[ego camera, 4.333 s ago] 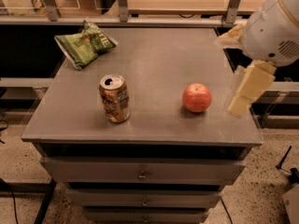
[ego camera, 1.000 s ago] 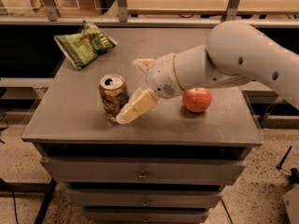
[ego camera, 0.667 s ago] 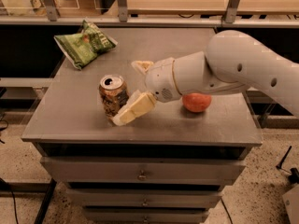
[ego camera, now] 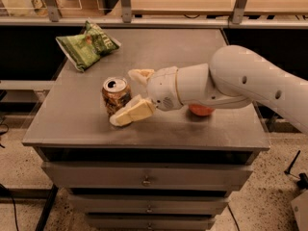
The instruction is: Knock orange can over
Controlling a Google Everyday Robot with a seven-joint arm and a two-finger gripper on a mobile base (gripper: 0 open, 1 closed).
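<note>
The orange can (ego camera: 114,96) stands upright on the grey table (ego camera: 72,129), left of centre, with its silver top showing. My gripper (ego camera: 123,97) comes in from the right and is open. One cream finger (ego camera: 139,74) lies behind the can and the other finger (ego camera: 131,114) lies in front of it, low against the can's base. The can sits between the two, at their tips. The white arm (ego camera: 240,83) stretches across the table from the right.
A red apple (ego camera: 200,111) lies behind my arm, mostly hidden. A green chip bag (ego camera: 87,44) lies at the back left corner. The table stands on a drawer unit (ego camera: 144,179). A railing and another table run behind.
My arm has pushed further left, so the fingers now flank the can and the apple is more covered. The can still stands upright in the same spot.
</note>
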